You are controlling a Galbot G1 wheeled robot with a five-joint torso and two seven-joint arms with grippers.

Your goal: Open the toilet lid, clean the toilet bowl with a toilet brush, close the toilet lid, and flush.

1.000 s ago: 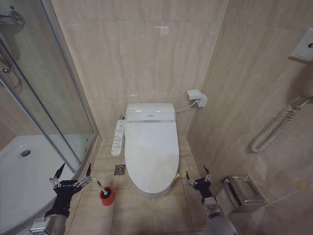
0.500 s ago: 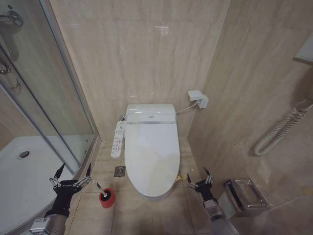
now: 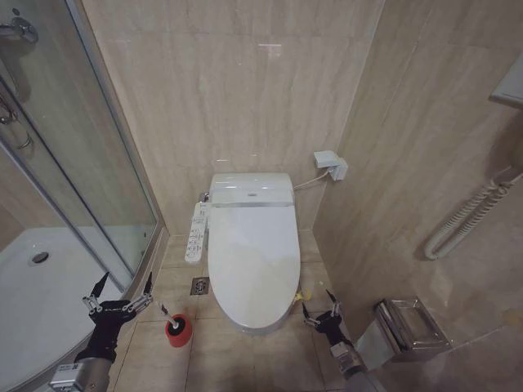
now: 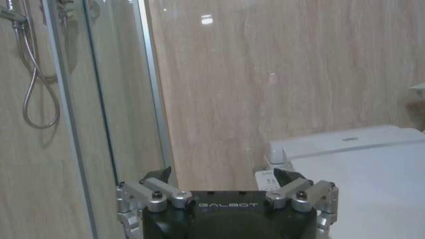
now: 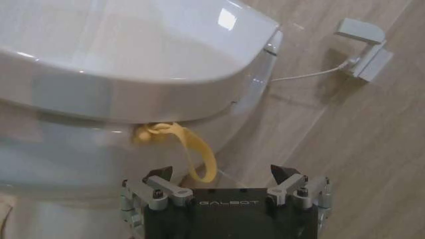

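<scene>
Toilet bowl hidden beneath closed toilet lid. Toilet brush head sunk in red holder, bristles unseen.

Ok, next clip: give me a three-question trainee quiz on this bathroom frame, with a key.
1. True or false: the toilet lid is closed.
2. Which pincer is nearer the yellow strap hanging under the lid's rim? A) left pincer B) right pincer
3. Fill in: the toilet brush stands in its red holder on the floor between the toilet and the ____.

Key
1. True: the lid lies flat over the bowl.
2. B: the right pincer, open, sits beside the toilet's front corner near the strap; the left pincer, open, hangs by the shower glass.
3. Left pincer.
</scene>
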